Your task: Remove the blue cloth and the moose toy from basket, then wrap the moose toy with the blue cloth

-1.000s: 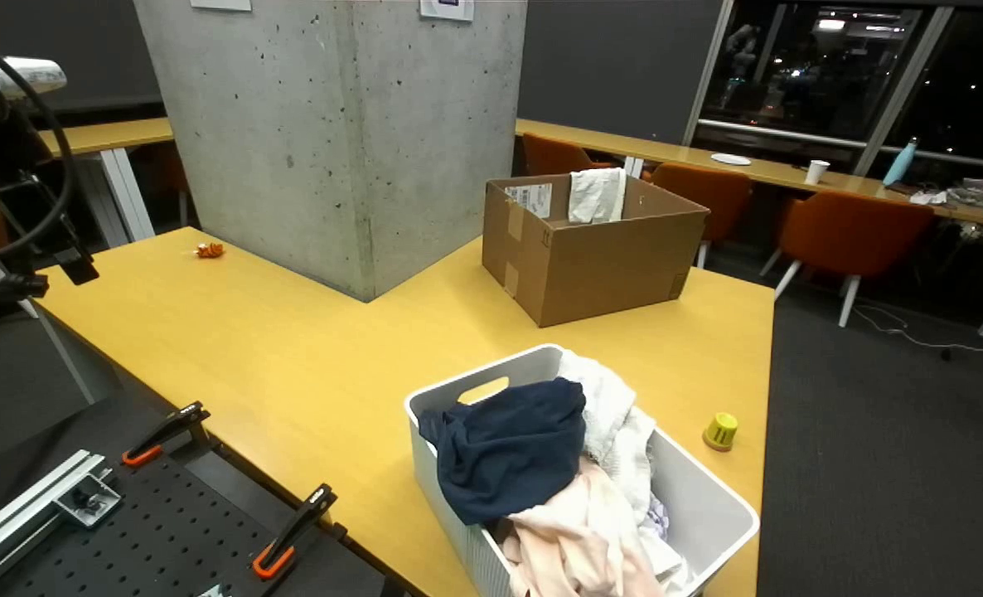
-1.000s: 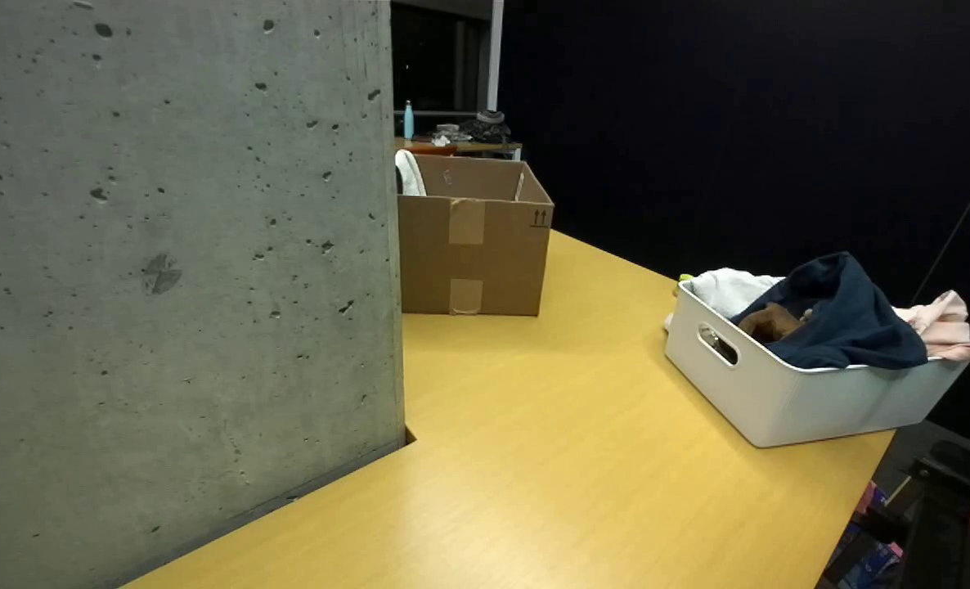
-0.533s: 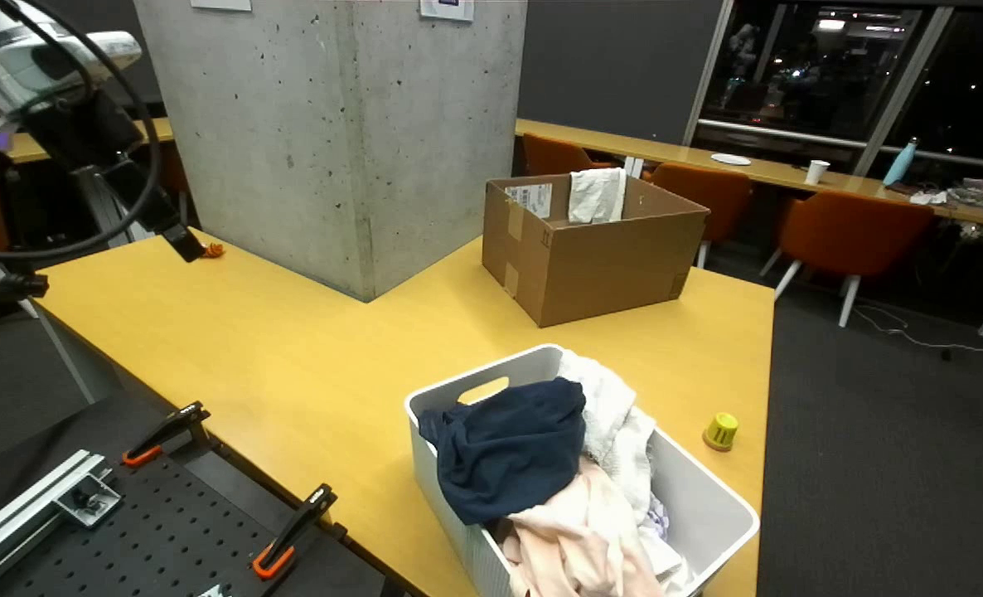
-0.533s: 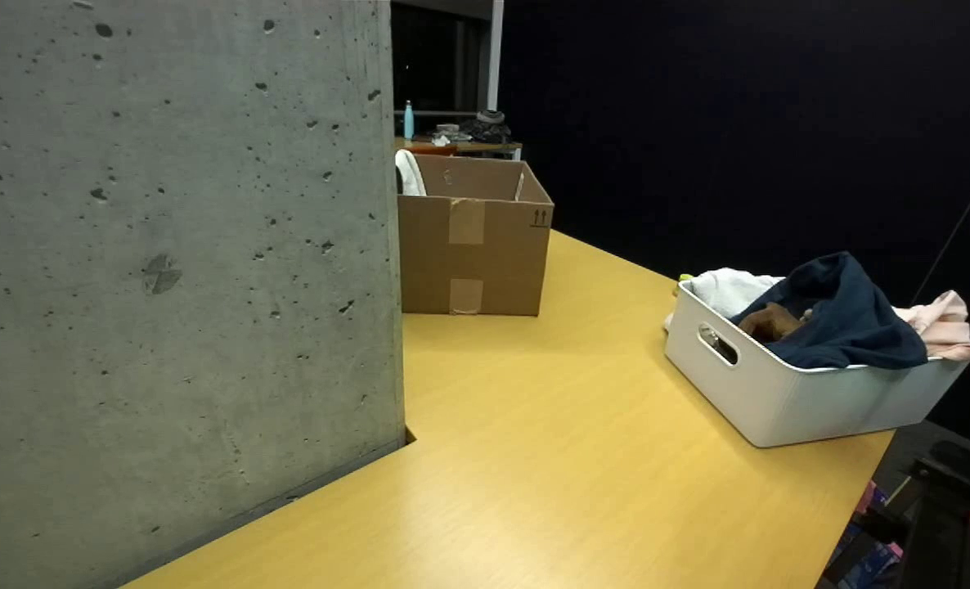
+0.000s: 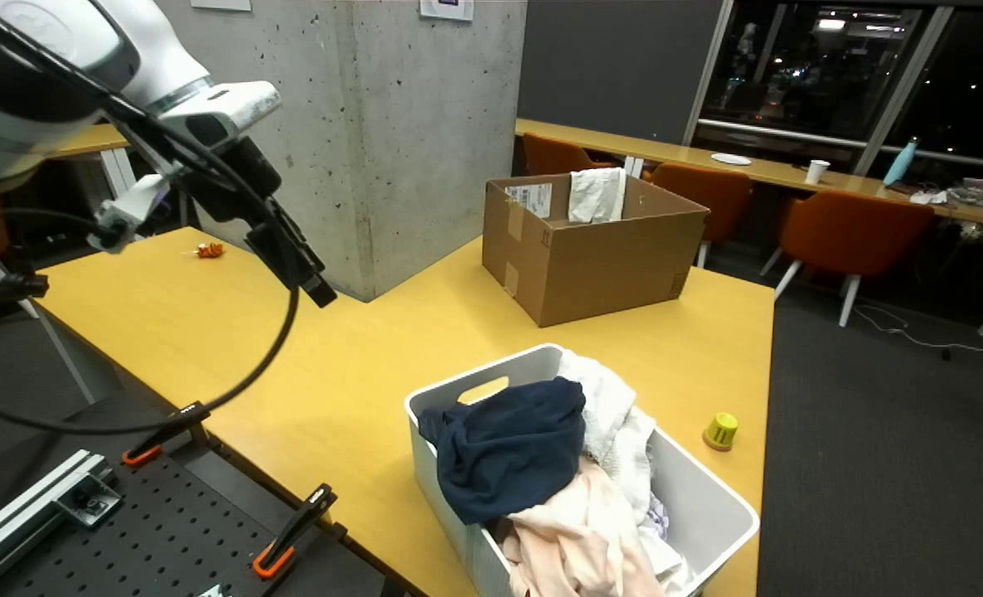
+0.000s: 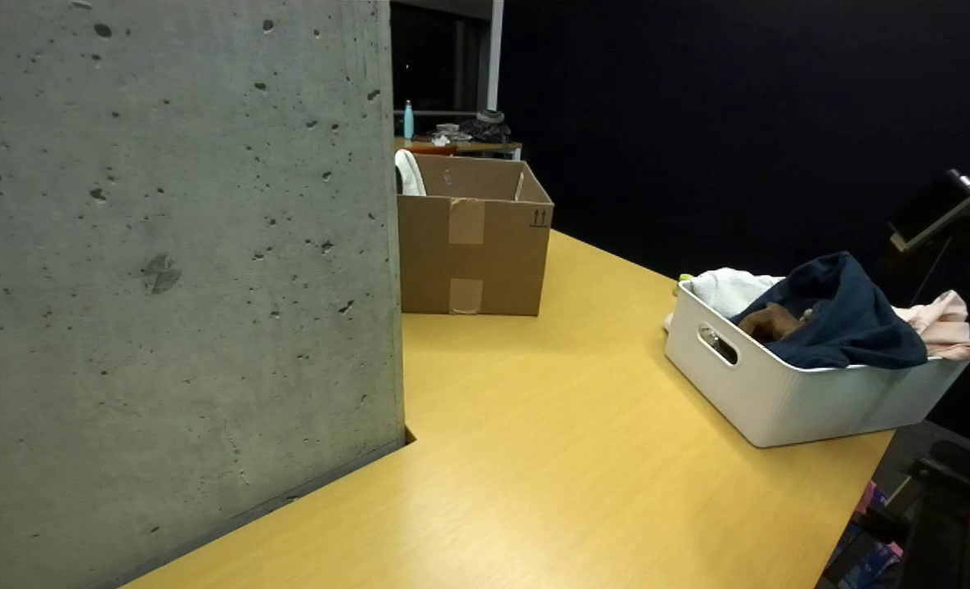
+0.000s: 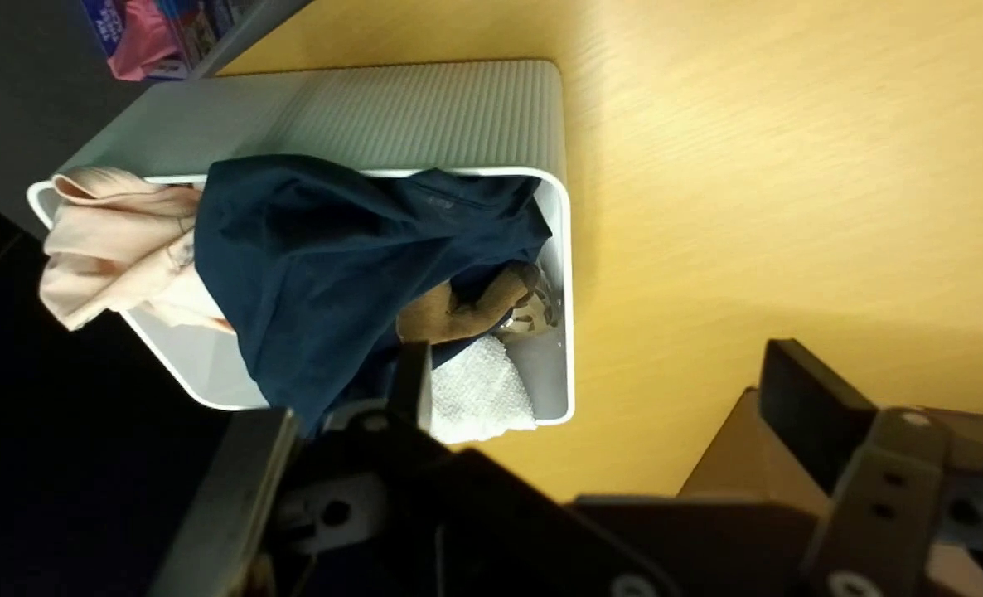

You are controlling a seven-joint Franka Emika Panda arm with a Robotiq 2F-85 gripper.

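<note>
I have my claw (image 7: 599, 377) spread wide; in the wrist view its two fingers (image 7: 811, 406) stand well apart and it has hold of nothing. In an exterior view I see it up in the air over the surface (image 5: 326, 356), apart from both the basket (image 7: 569, 332) and the cardboard box (image 5: 616, 269). The basket, pale and with a handle slot in one end, is heaped with fabric. The blue cloth (image 7: 309, 274), a dark navy, lies on top and drapes over one long rim. A brown part of the moose toy (image 7: 427, 317) shows from under its folds near the slotted end. Pink cloth (image 7: 114, 240) hangs over the opposite end, and white cloth (image 7: 479, 394) lies beside the blue. A pale cloth (image 5: 598, 197) hangs over a wall of the cardboard box. From my wrist camera the blue cloth and the moose toy lie off to the left of the gap between the fingers; in an exterior view their basket stands lower than the claw and well to one side
</note>
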